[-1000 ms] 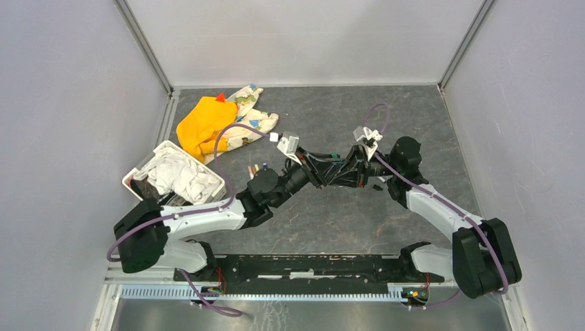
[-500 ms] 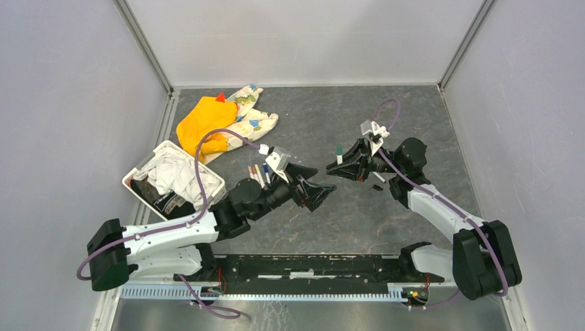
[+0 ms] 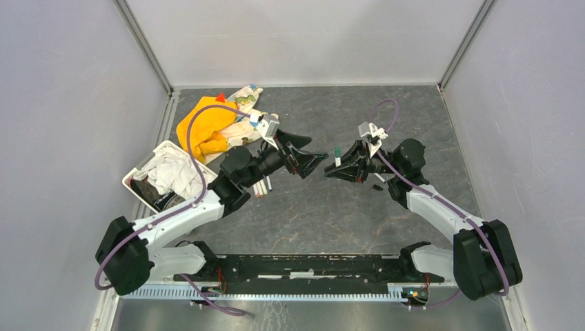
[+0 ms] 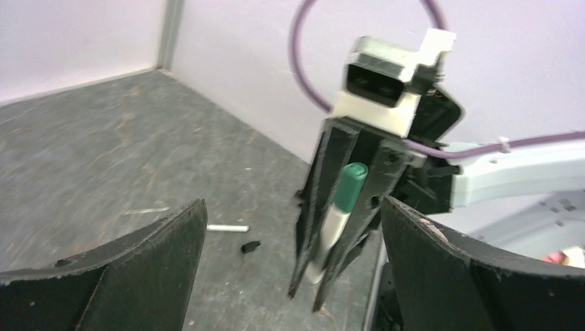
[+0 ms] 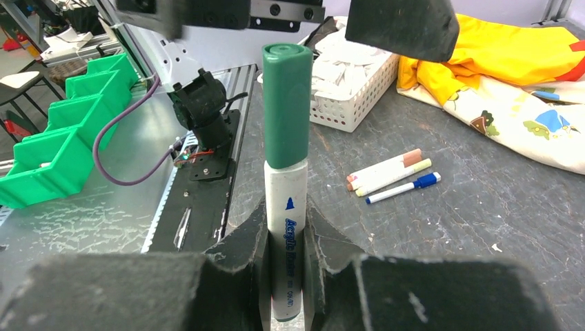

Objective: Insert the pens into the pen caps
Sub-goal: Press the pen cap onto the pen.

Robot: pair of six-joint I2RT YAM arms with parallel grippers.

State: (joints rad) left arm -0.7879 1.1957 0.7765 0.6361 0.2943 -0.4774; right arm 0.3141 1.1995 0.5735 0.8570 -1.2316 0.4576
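The right tool (image 5: pixel 285 238) squeezes a slim white pen (image 5: pixel 285 200) wearing its dark green cap (image 5: pixel 286 103); the left tool (image 3: pixel 314 162) gapes wide, empty.

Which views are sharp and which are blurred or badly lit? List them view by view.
Top external: even, soft light, no glare, everything sharp. Left wrist: floor smeared, left fingers dark and soft, green-capped pen fairly clear. Right wrist: pen label crisp, right fingers out of focus.

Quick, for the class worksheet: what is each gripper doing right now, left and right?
Left gripper: open, holding nothing.
Right gripper: closed on a white pen with a green cap on it.
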